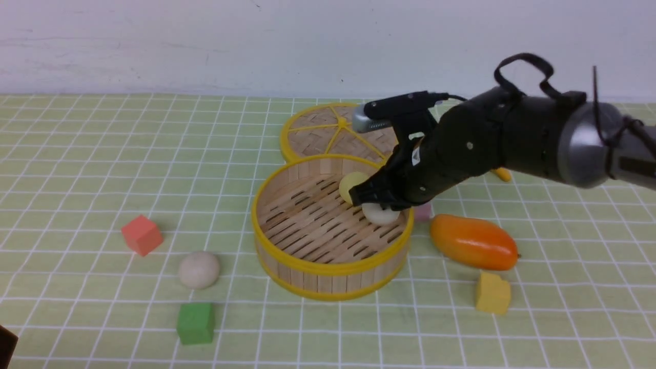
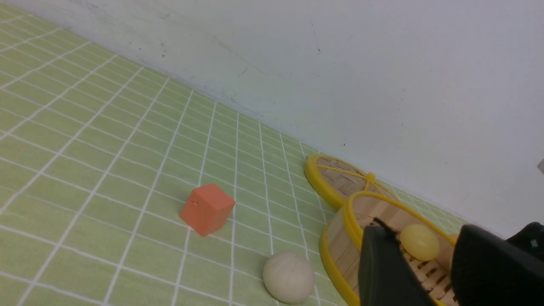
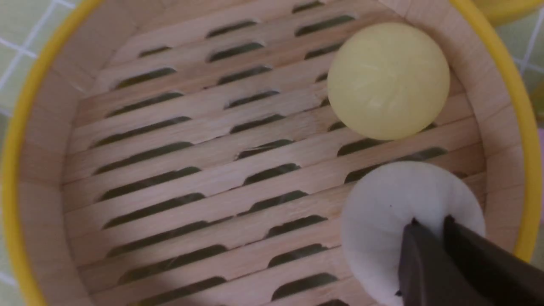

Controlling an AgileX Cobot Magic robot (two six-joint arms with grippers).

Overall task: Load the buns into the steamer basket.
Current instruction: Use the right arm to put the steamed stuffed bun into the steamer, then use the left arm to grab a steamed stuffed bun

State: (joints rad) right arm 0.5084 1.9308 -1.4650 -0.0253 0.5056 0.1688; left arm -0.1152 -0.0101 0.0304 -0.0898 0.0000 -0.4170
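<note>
The steamer basket (image 1: 328,269) stands at the middle of the table; it also shows in the left wrist view (image 2: 340,238) and the right wrist view (image 3: 42,127). A pale yellow bun (image 1: 351,184) (image 2: 419,242) (image 3: 389,80) lies inside it by the far wall. My right gripper (image 1: 376,202) (image 3: 429,221) reaches into the basket and is nearly shut and empty over an off-white bun (image 1: 382,215) (image 3: 395,204), which lies by the right wall. A beige bun (image 1: 199,269) (image 2: 289,277) lies on the cloth left of the basket. My left gripper (image 2: 423,229) is open and empty, back at the near left.
The flat woven lid (image 1: 335,130) (image 2: 340,178) lies behind the basket. A red cube (image 1: 142,234) (image 2: 207,209) and a green cube (image 1: 195,323) sit near the beige bun. An orange mango (image 1: 472,242), a yellow cube (image 1: 493,293) and a pink cube (image 1: 423,211) sit right of the basket.
</note>
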